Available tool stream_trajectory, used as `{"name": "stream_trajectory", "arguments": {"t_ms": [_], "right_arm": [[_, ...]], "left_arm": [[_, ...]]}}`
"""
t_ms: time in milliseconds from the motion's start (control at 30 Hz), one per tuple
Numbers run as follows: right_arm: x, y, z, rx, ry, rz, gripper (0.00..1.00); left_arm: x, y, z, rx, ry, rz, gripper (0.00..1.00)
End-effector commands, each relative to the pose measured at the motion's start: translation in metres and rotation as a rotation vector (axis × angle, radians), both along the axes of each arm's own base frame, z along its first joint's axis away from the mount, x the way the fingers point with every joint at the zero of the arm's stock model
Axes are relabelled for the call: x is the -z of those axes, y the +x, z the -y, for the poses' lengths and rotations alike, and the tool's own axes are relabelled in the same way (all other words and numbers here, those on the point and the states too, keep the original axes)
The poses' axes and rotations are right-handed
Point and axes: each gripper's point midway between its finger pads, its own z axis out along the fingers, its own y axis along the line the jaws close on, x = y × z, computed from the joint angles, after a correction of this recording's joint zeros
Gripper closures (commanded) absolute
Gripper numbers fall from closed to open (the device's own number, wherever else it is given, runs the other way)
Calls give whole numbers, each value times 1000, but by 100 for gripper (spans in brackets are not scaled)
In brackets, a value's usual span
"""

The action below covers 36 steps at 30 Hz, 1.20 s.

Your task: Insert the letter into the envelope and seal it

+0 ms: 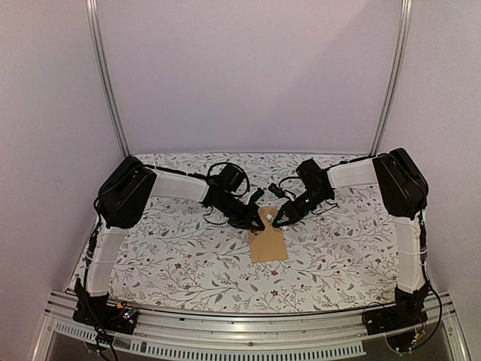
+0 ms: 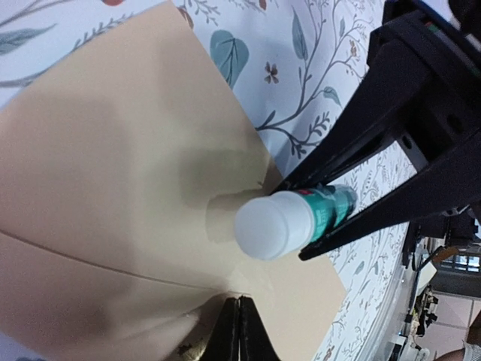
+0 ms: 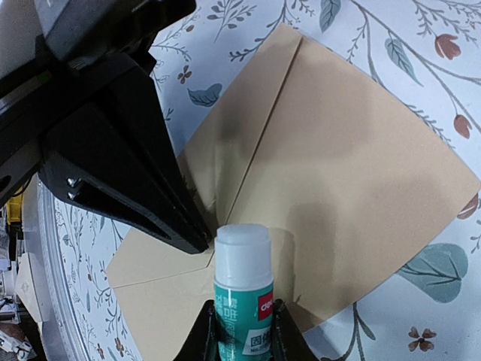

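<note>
The tan envelope (image 1: 268, 242) lies flat on the floral cloth, its back seams facing up (image 2: 113, 150) (image 3: 353, 165). The letter is out of view. My left gripper (image 1: 255, 221) is shut, its closed tips (image 2: 239, 331) pressed on the envelope where the seams meet; it shows as a black wedge in the right wrist view (image 3: 113, 165). My right gripper (image 1: 282, 218) (image 3: 243, 320) is shut on a green glue stick (image 3: 243, 286) with a white end (image 2: 270, 226), held just above the envelope next to the left tips. Its fingers (image 2: 353, 173) clamp the tube.
The floral tablecloth (image 1: 173, 256) covers the table. A black cable loop (image 1: 225, 177) lies behind the left arm. Metal frame posts (image 1: 105, 75) stand at the back corners, and a rail (image 1: 248, 327) runs along the near edge.
</note>
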Motion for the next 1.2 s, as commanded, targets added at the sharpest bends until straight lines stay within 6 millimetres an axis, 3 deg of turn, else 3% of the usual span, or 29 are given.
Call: {"name": "stream_trajectory", "arguments": {"t_ms": [0, 333, 833, 933, 1067, 1167], "right_arm": [[56, -10, 32, 47, -183, -64, 100], [57, -9, 32, 51, -185, -63, 100], [50, -7, 27, 52, -161, -65, 100], [29, 0, 20, 51, -117, -39, 100], [-39, 7, 6, 23, 14, 49, 100], [-73, 1, 4, -18, 78, 108, 100]], "left_arm": [[23, 5, -9, -30, 51, -31, 100], [24, -10, -4, 34, 20, -52, 100], [22, -15, 0, 60, 60, -12, 100], [-9, -4, 3, 38, 29, 63, 100], [-66, 15, 11, 6, -46, 208, 95], [-108, 28, 13, -32, -82, 312, 89]]}}
